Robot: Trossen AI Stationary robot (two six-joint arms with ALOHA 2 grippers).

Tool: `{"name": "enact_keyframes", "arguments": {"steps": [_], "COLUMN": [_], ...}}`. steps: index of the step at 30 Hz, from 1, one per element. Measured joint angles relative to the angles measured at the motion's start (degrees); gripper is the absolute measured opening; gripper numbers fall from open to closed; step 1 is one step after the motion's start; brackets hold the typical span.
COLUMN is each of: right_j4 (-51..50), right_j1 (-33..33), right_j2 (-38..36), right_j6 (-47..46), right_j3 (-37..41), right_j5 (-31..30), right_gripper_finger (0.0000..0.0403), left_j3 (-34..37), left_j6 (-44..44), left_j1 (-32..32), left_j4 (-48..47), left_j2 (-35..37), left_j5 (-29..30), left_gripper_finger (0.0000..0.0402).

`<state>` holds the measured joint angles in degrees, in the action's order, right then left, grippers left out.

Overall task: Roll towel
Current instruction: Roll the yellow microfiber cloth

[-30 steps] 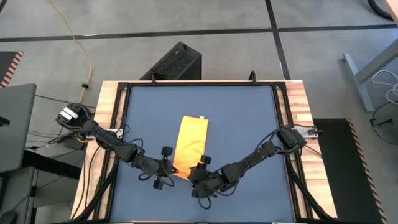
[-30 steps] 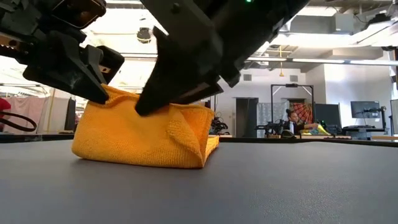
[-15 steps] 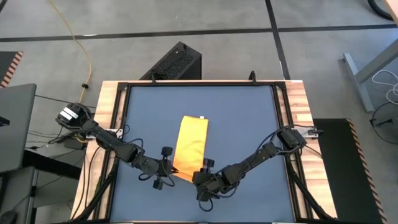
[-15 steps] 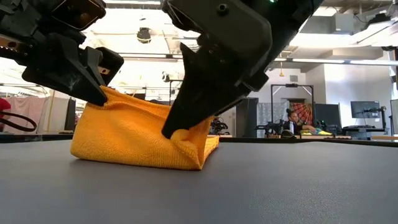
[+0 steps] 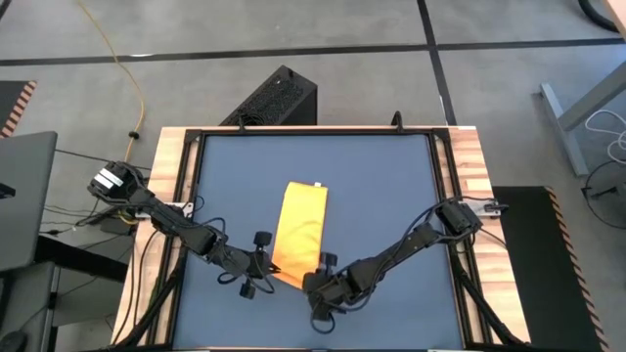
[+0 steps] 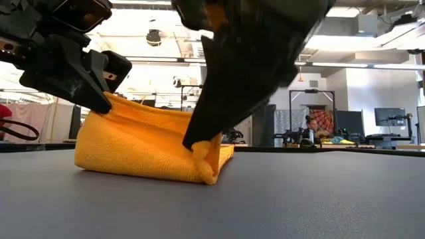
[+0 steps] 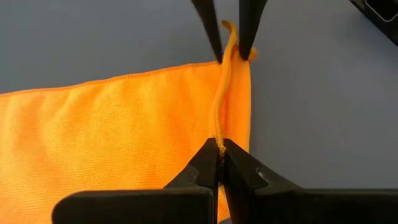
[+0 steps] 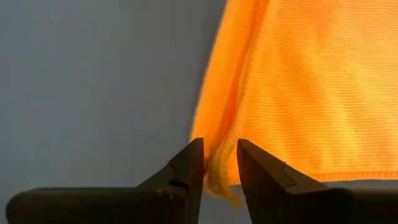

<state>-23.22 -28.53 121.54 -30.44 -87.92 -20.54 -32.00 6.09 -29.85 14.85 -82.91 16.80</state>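
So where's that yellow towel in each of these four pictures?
High view: the towel lies lengthwise mid-table, its near end between both claws.
Low view: a raised mound left of centre, pinched at one corner.
Left wrist view: fills the left side.
Right wrist view: fills the right side.
Shared landmark: the dark blue table mat.

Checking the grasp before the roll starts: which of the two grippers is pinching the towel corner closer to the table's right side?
Neither yet: the right gripper is still part open around the towel's near right corner; the left gripper pinches the opposite near corner.
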Motion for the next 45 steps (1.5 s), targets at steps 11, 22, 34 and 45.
{"name": "enact_keyframes", "arguments": {"steps": [11, 22, 34, 45], "right_j4": [-3.2, -1.3, 0.6, 3.7], "right_j1": [-0.5, -0.3, 0.5, 0.7], "right_j2": [0.0, 0.7, 0.7, 2.5], "right_j6": [0.3, 0.9, -1.0, -2.2], "right_j3": [-2.6, -2.5, -3.7, -3.7], "right_j5": [1.8, 1.4, 1.2, -0.3], "right_gripper_finger": [0.0074, 0.0075, 0.0231, 0.0252], "left_j3": [0.0, 0.0, 0.0, 0.0], "left_j6": [0.3, 0.5, 0.5, 1.7], "left_j1": [0.0, 0.0, 0.0, 0.7], "left_j4": [0.0, 0.0, 0.0, -0.4], "left_j2": [0.0, 0.0, 0.0, 0.0], "left_j5": [-4.0, -6.0, -8.7, -17.1], "left_gripper_finger": [0.0000, 0.0000, 0.0000, 0.0000]}}
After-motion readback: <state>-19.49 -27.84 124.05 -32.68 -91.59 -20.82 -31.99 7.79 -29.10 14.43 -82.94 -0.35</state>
